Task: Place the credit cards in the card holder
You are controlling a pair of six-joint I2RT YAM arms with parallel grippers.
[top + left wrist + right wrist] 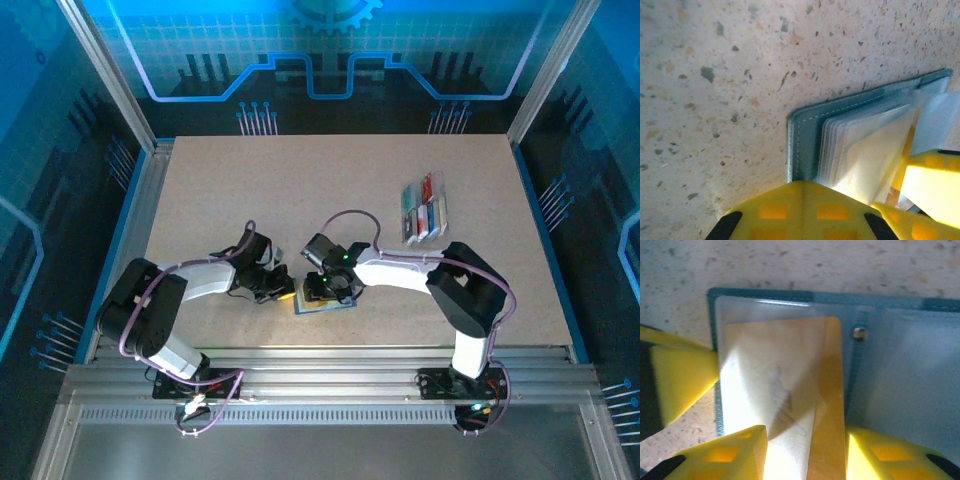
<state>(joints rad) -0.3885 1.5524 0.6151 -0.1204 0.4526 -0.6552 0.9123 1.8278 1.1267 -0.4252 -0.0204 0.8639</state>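
Observation:
The slate-blue card holder (322, 309) lies open on the table near the front. Its clear sleeves (865, 150) face up in the left wrist view. A yellow-orange credit card (832, 380) lies mostly under a cloudy sleeve of the card holder (910, 390), with an orange strip bare beside the spine. My right gripper (805, 440) stands open over that card, one finger (875, 455) at the card's bare edge. My left gripper (810, 192) is shut, and its tip rests on the card holder's (802, 135) outer edge. In the top view the left gripper (283, 292) and right gripper (330, 292) meet at the holder.
A clear compartment tray (425, 208) with several coloured cards standing in it sits at the right, beyond the right arm. The tabletop (250, 190) is speckled beige, with a metal frame along its edges.

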